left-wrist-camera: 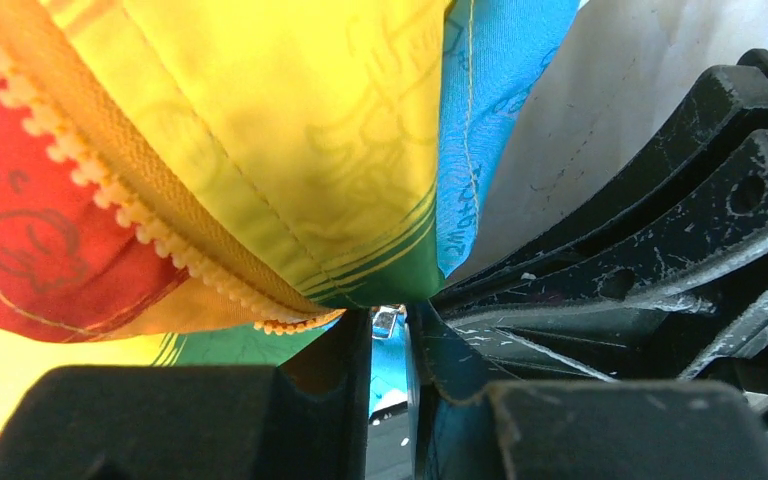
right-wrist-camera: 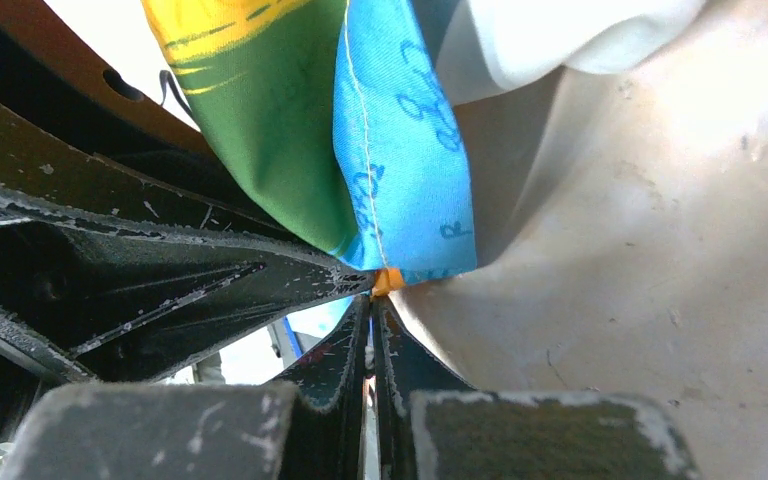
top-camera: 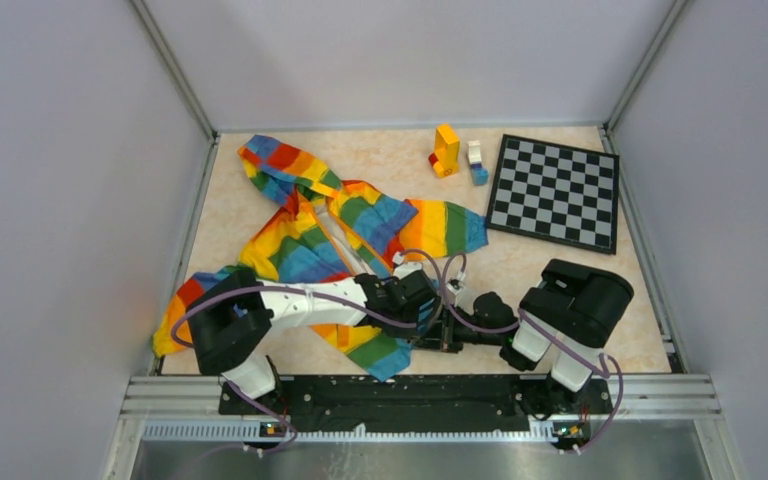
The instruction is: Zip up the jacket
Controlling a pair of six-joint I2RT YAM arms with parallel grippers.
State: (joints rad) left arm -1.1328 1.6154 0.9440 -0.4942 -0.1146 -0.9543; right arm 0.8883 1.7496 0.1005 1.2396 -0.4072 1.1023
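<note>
beige tabletop (top-camera: 530, 285) is partly covered by the jacket (top-camera: 305, 250); its hem is pinched by the left tool (left-wrist-camera: 388, 328) and the right tool (right-wrist-camera: 372, 300), both closed.

A: L arm (top-camera: 310, 303)?
B: Folded low, forearm reaching right across the front. Its left gripper (left-wrist-camera: 388, 328) has jaws nearly together, slim gap, nipping the jacket (left-wrist-camera: 290, 150) edge.
A: R arm (top-camera: 578, 298)?
B: Elbow up on the right side, forearm pointing left, wrist low. The right gripper (right-wrist-camera: 372, 300) is pinched tight on the jacket's bottom corner. Tips of both nearly meet, approx. mid-front.
</note>
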